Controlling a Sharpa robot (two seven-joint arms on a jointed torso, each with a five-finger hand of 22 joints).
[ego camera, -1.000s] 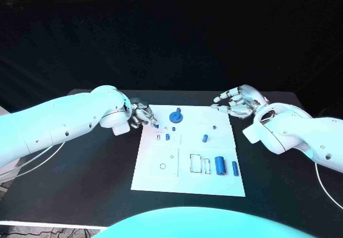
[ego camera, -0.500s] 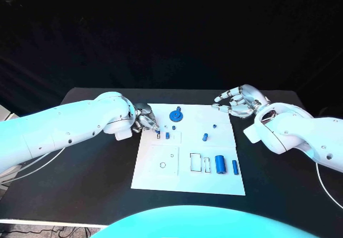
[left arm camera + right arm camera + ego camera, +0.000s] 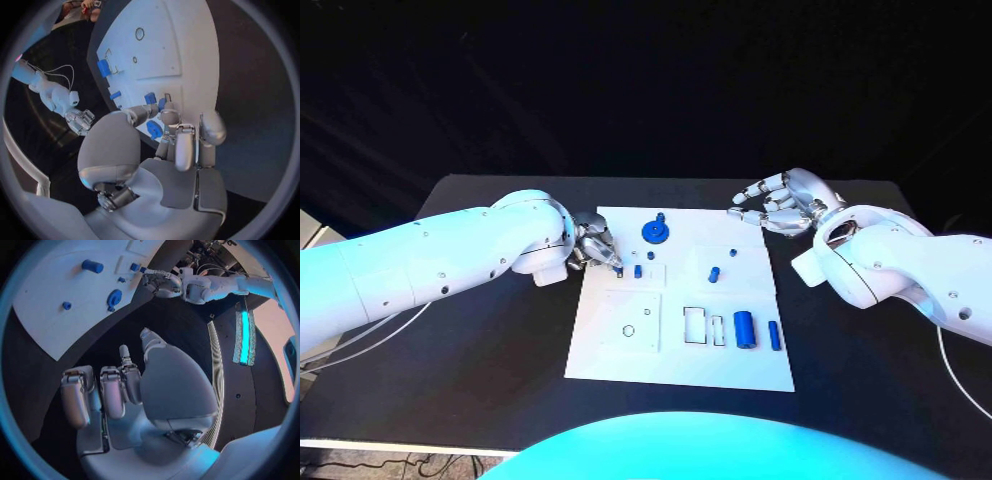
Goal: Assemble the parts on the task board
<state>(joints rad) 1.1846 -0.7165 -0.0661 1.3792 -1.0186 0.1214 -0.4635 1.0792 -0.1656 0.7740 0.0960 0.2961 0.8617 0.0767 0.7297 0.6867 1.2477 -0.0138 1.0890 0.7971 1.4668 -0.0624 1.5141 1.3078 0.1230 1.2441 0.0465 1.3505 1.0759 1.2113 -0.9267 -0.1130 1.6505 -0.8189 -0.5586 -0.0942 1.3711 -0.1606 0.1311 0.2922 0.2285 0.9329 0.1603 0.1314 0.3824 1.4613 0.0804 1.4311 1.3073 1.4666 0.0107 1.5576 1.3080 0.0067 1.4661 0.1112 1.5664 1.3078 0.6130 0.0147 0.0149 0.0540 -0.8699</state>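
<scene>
Left hand [image 3: 596,245] shifted slightly down the task board's [image 3: 678,360] left edge — fingertips over small blue parts [image 3: 638,271].
Its grip cannot be told; right hand [image 3: 780,203] hovers off the far right corner — fingers apart, holding nothing.

No words, numbers or signs can be read anywhere; the board [image 3: 682,365] has only thin drawn outlines on it, a small ring and some boxes, and none of them are letters.
</scene>
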